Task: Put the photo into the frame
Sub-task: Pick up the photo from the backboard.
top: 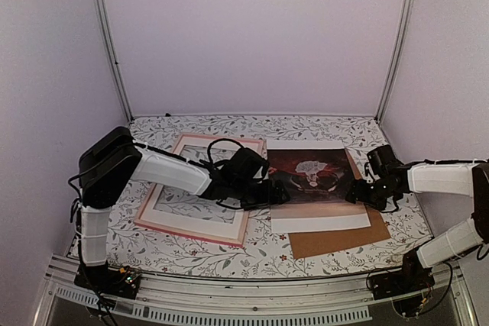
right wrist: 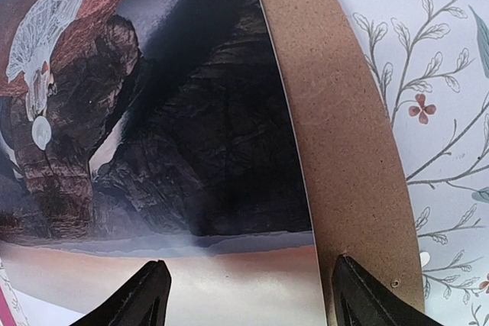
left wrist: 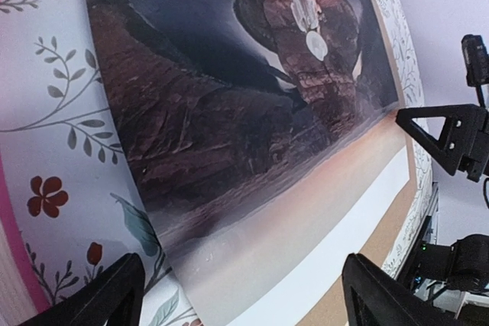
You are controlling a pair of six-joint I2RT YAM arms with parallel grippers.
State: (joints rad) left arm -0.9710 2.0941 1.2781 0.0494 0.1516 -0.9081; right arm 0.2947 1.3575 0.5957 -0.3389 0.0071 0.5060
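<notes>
The photo, a dark canyon scene with a white figure, lies right of centre partly on a brown board. The pink-edged frame lies flat to its left, with floral tablecloth showing through its window. My left gripper is at the photo's left edge. In the left wrist view its jaws stand open, wide apart above the photo. My right gripper is at the photo's right edge. It is also open, spanning the photo's edge and the brown board.
The photo has a white bottom margin, and the brown backing board sticks out beneath it. The floral tablecloth covers the table. Grey walls and metal posts enclose the back and sides.
</notes>
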